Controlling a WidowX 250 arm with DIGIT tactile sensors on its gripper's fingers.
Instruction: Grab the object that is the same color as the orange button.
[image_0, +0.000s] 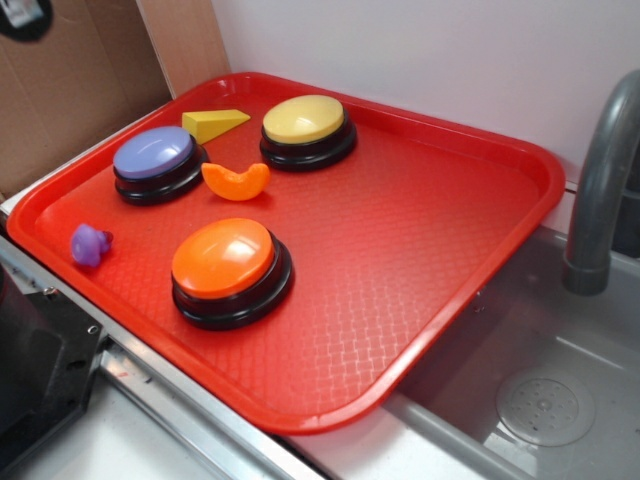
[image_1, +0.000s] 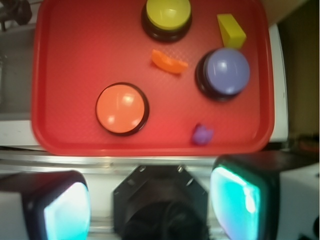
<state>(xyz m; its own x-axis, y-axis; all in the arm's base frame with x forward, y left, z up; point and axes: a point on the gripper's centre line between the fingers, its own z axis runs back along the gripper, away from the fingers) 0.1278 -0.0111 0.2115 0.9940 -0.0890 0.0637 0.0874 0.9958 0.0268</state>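
Note:
The object, a small glossy orange crescent (image_0: 236, 181) (image_1: 169, 61), lies on the red tray (image_0: 420, 250) (image_1: 75, 55) between the purple-topped and yellow-topped buttons. The orange button (image_0: 228, 268) (image_1: 121, 108) stands nearer the tray's front edge. My gripper (image_1: 150, 205) shows clearly only in the wrist view, high above the counter just outside the tray's near rim. Its two pads (image_1: 67, 212) stand wide apart with nothing between them. In the exterior view the gripper is mostly out of sight.
The tray also holds a purple-topped button (image_0: 157, 164) (image_1: 225, 71), a yellow-topped button (image_0: 306, 128) (image_1: 168, 16), a yellow wedge (image_0: 214, 123) (image_1: 230, 30) and a small purple piece (image_0: 90, 244) (image_1: 202, 134). A sink (image_0: 540, 400) with a grey faucet (image_0: 600, 190) lies to the right; cardboard (image_0: 70, 90) stands behind.

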